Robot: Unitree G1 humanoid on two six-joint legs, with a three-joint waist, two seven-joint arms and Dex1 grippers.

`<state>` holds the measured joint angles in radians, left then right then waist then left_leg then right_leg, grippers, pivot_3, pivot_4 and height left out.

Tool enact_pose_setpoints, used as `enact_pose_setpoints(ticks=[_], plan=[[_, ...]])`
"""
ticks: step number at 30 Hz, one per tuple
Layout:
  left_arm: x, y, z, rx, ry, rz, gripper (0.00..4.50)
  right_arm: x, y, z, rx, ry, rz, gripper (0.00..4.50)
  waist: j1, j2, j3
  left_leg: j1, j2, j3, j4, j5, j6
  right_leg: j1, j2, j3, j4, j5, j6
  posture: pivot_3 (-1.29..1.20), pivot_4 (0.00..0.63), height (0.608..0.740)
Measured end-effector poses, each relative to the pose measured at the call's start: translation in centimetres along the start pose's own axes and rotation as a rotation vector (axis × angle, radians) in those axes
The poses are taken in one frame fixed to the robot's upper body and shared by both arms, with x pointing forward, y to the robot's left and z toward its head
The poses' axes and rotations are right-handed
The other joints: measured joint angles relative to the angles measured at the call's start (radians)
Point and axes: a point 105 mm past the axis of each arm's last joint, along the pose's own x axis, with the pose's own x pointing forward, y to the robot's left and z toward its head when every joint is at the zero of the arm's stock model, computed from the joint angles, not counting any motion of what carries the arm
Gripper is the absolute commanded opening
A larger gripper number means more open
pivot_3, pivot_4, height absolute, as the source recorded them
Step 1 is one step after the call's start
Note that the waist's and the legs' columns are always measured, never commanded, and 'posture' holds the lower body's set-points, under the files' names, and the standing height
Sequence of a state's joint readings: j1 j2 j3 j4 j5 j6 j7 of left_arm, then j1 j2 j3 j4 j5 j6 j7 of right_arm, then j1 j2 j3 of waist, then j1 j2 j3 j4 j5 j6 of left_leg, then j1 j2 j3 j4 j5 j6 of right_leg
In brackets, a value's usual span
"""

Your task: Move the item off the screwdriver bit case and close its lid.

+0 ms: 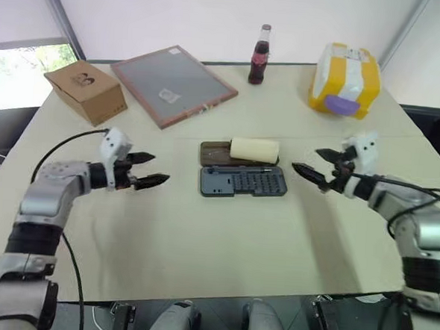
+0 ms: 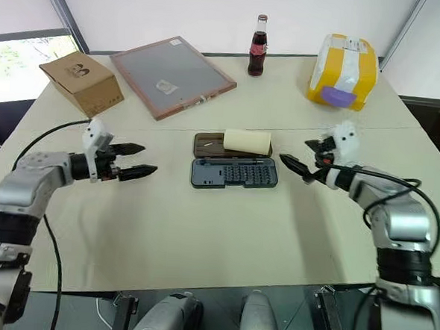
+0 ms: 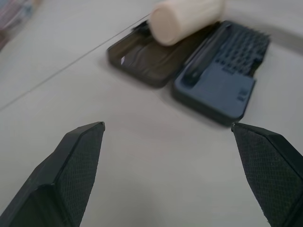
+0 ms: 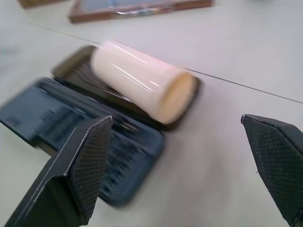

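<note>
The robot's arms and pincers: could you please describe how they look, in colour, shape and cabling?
Both arms are silver-grey metal segments with black joint bands. Each wrist carries a white block. The left pincer and right pincer each have two black, tapering, pointed fingers; the wrist views show a fine cross-hatched texture on the fingers. Thin black cables loop loosely along each arm.

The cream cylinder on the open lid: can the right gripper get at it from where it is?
Probably yes. The right gripper is open and aimed at the cream cylinder's near end, with only bare table between them; the cylinder lies on the lid.
</note>
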<state>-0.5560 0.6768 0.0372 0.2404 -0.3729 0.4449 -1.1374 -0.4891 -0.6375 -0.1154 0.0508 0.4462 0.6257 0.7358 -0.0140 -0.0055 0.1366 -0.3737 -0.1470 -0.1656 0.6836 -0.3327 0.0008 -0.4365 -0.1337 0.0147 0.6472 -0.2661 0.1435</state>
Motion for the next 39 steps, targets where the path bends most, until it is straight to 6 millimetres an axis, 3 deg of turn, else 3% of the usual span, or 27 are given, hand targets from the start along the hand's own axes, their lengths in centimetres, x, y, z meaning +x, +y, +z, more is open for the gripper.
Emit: enact_pose_setpoints(ticks=[4,11,17,25,34,39], plan=[[0.7,-0.4,0.8,0.013,-0.010,-0.050,4.48,2.2,-0.3,-0.1,0.003,0.005,0.009,4.50,-0.005,0.000,0.000,0.000,0.000,0.000,0.000,0.000,0.000,-0.001,0.000,0.000,0.000,0.000,0.000,0.00,0.150,0.740],[0.6,-0.6,-0.8,-0.027,0.006,-0.024,4.48,4.6,0.2,-1.4,0.024,0.029,0.048,4.50,-0.008,0.000,0.000,-0.001,0.000,0.000,0.000,0.000,0.000,-0.003,0.001,0.000,0.001,0.000,0.000,0.00,0.150,0.740],[0.8,-1.0,-1.2,-0.027,-0.001,-0.004,4.48,6.8,1.1,-0.8,0.044,-0.005,0.096,4.50,-0.007,0.000,0.000,-0.001,0.000,0.000,0.000,0.000,0.000,-0.003,0.001,0.000,0.002,0.000,0.000,0.00,0.150,0.740],[0.6,-0.9,-1.8,-0.034,0.002,0.047,4.48,7.8,3.0,-1.0,0.125,-0.005,0.195,4.50,-0.010,0.000,0.000,-0.001,0.000,0.000,0.000,0.000,0.000,-0.003,0.001,0.000,0.002,0.000,0.000,0.00,0.150,0.740],[0.6,-0.7,-2.0,-0.016,-0.013,0.079,4.50,8.6,4.1,-1.0,0.184,-0.033,0.229,0.02,-0.015,0.000,0.000,-0.001,0.000,0.000,-0.001,0.000,0.000,-0.003,0.001,0.000,0.002,0.000,0.000,0.00,0.150,0.740],[0.6,-0.6,-2.1,-0.014,-0.012,0.086,4.50,8.7,3.8,-0.7,0.245,-0.065,0.202,0.02,-0.023,0.000,0.000,-0.001,0.000,-0.001,-0.001,0.000,0.000,-0.003,0.001,0.000,0.002,0.000,0.000,0.00,0.150,0.740]])
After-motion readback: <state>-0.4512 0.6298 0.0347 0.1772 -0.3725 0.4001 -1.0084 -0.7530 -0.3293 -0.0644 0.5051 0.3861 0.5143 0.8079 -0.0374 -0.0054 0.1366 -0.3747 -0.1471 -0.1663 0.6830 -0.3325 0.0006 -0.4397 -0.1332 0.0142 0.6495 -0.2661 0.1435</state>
